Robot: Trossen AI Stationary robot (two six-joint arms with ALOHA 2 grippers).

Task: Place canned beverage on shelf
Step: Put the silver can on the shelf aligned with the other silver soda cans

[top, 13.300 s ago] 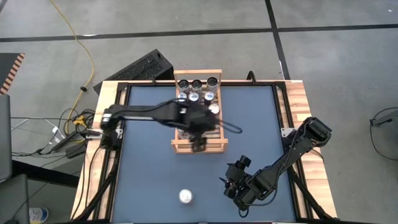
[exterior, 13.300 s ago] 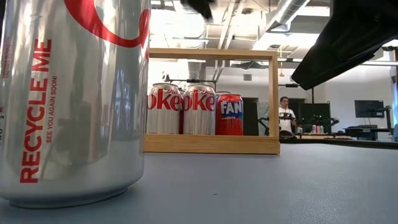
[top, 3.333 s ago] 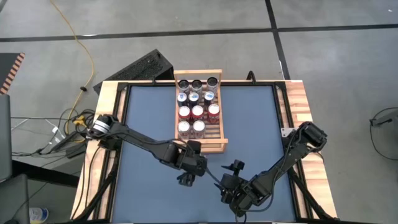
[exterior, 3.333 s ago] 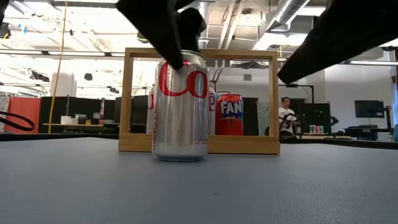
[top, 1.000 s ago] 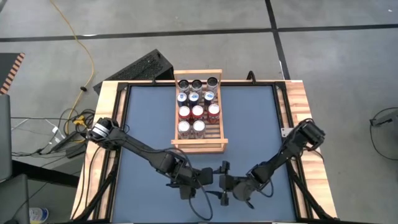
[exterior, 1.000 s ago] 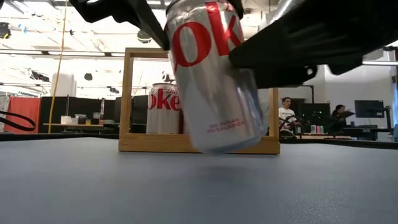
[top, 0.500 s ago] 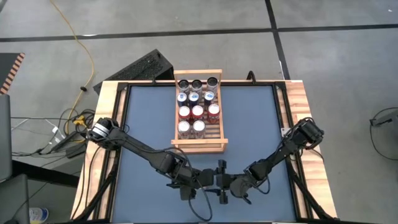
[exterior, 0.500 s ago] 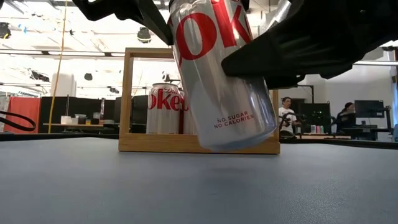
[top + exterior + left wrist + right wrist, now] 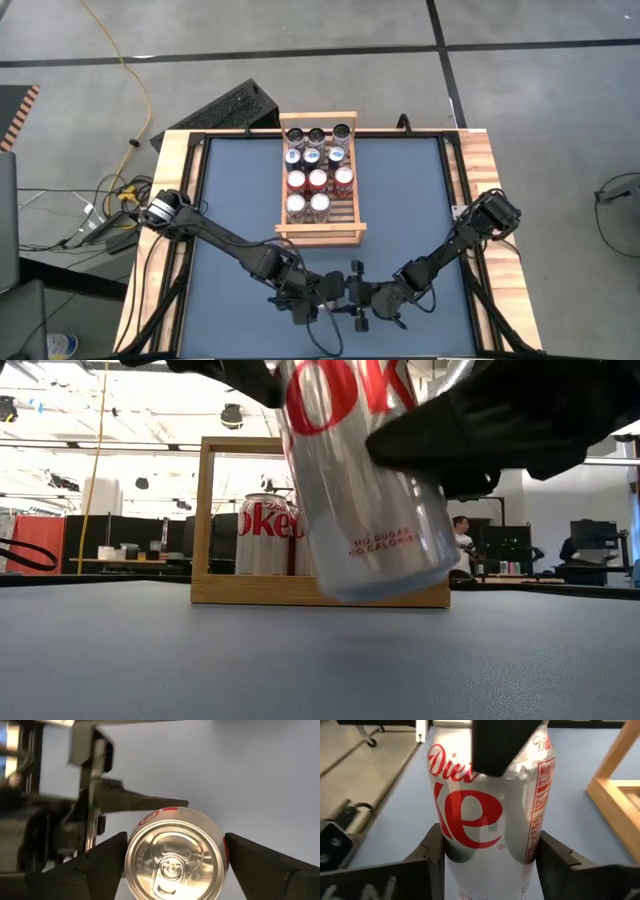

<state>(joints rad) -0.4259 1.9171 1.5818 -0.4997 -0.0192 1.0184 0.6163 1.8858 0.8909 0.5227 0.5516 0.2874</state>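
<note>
Two grippers meet at table's near edge, Diet Coke can (image 9: pixel 487 815) lifted, tilted, "NO SUGAR NO CALORIES" only in low view, right gripper (image 9: pixel 487 851) grasping it, left gripper (image 9: pixel 175 851) flanking its top, grip unclear, shelf (image 9: pixel 318 180) farther back holding cans.

Your can (image 9: pixel 365 480) is a silver diet cola with red lettering, lifted clear of the table and tilted, its top leaning to the left; its pull-tab lid (image 9: pixel 174 861) is unopened; you'll find the light-wood slatted shelf at the table's far middle, already carrying eleven upright cans, with one front corner slot free.
</note>
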